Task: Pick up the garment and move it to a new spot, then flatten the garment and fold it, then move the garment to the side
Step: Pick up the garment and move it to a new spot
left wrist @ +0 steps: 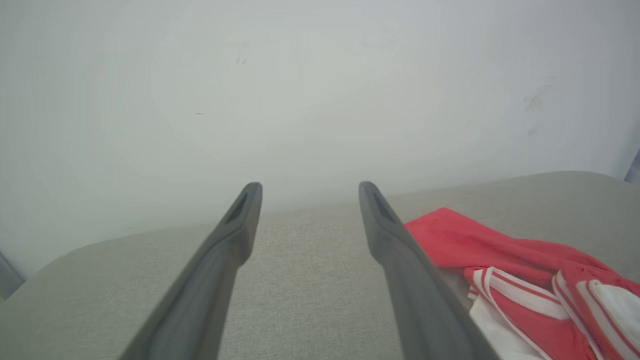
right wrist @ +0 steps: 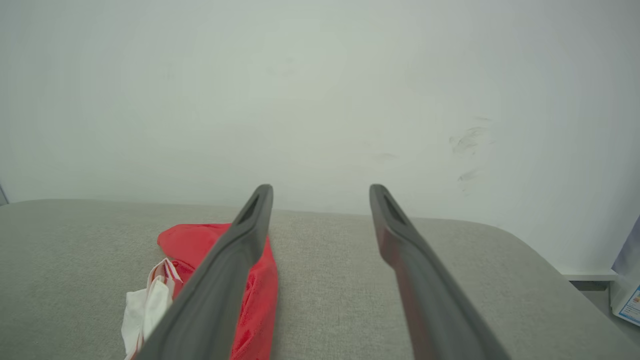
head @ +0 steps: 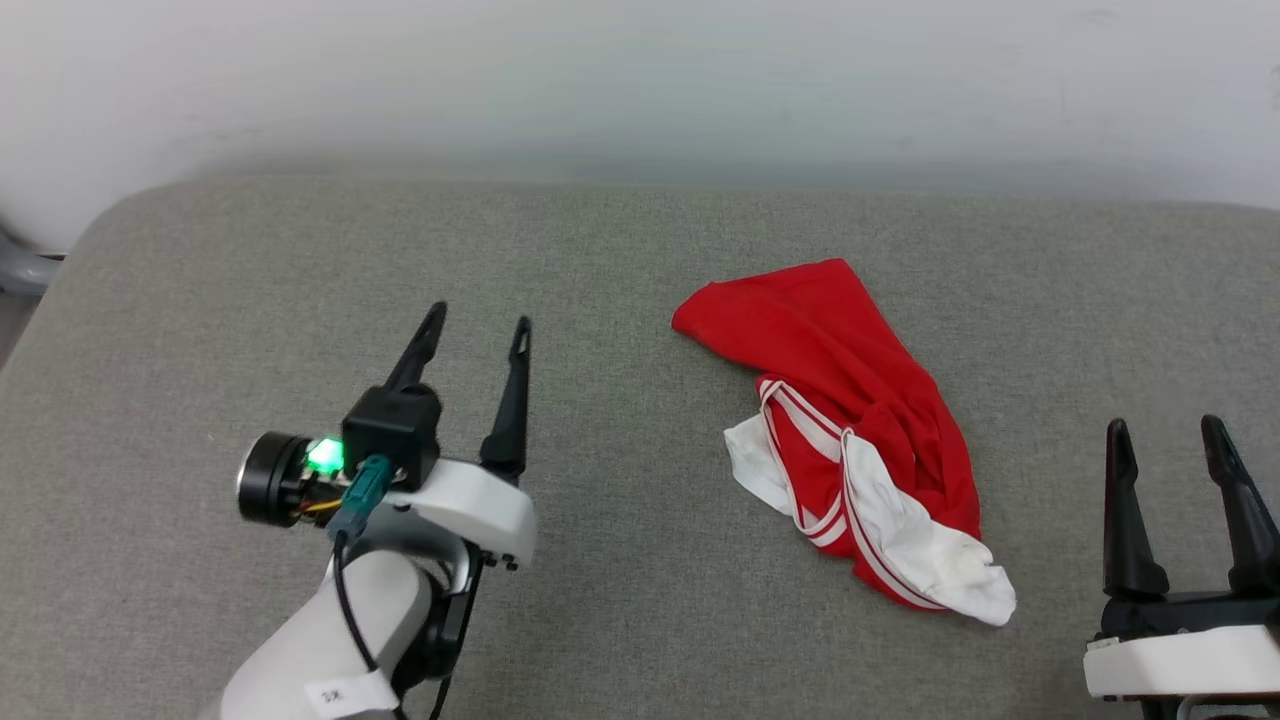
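Grey padded desk [head: 250, 280] stood by a white wall [head: 640, 80]; the garment [head: 850, 390] lay crumpled right of centre. Left hand [head: 480, 316] and right hand [head: 1165, 423] were both spread, holding nothing. Best imo: pinch a thick red fold, not loose trim.

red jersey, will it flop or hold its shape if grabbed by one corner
Probably floppy: the jersey lies crumpled in soft folds, so the rest would likely hang. It looks thin and light. Pushed, it would probably bunch on the woven grey surface rather than slide.
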{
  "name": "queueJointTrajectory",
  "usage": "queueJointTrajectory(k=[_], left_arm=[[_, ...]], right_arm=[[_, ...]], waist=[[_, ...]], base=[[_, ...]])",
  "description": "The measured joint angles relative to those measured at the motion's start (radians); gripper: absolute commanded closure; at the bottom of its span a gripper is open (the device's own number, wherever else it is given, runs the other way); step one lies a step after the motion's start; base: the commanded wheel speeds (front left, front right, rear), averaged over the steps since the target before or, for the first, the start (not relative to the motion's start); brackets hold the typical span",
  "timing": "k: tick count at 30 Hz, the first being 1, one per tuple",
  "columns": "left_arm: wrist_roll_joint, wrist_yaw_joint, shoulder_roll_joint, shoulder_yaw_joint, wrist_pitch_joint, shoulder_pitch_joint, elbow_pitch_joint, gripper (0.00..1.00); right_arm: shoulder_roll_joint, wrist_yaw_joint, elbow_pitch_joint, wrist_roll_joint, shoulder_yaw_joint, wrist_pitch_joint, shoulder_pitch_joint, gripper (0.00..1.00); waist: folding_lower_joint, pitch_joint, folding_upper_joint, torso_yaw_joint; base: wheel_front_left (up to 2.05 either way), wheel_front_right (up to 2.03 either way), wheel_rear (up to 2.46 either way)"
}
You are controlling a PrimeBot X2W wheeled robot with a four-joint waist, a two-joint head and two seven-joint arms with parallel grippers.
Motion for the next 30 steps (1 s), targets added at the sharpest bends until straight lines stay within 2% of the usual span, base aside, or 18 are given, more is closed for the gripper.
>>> queueJointTrajectory(k=[7,11,19,24,30], left_arm=[[0.108,0.035,-0.001,0.204,0.000,0.224,-0.102,0.00],[0.168,0.028,-0.026,0.304,0.000,0.336,-0.138,0.00],[0.266,-0.065,-0.105,0.425,0.000,0.477,-0.169,0.00],[0.325,-0.128,-0.143,0.465,0.000,0.528,-0.155,0.00],[0.373,-0.180,-0.193,0.512,0.000,0.560,-0.132,0.00]], right_arm=[[0.000,0.000,0.034,0.019,0.011,0.000,0.034,0.00],[0.000,0.000,0.050,0.030,0.019,0.000,0.054,0.00],[0.000,0.000,0.080,0.061,0.037,0.000,0.072,0.00],[0.000,0.000,0.093,0.072,0.050,0.000,0.076,0.00],[0.000,0.000,0.107,0.079,0.061,0.000,0.090,0.00]], waist=[[-0.0001,-0.047,0.0000,0.008],[-0.0001,-0.073,0.0000,0.009],[-0.0001,-0.103,0.0000,0.007],[0.0000,-0.114,0.0000,-0.002],[0.0000,-0.120,0.0000,-0.011]], base=[[0.00,0.00,0.00],[0.00,0.00,0.00],[0.00,0.00,0.00],[0.00,0.00,0.00],[0.00,0.00,0.00]])
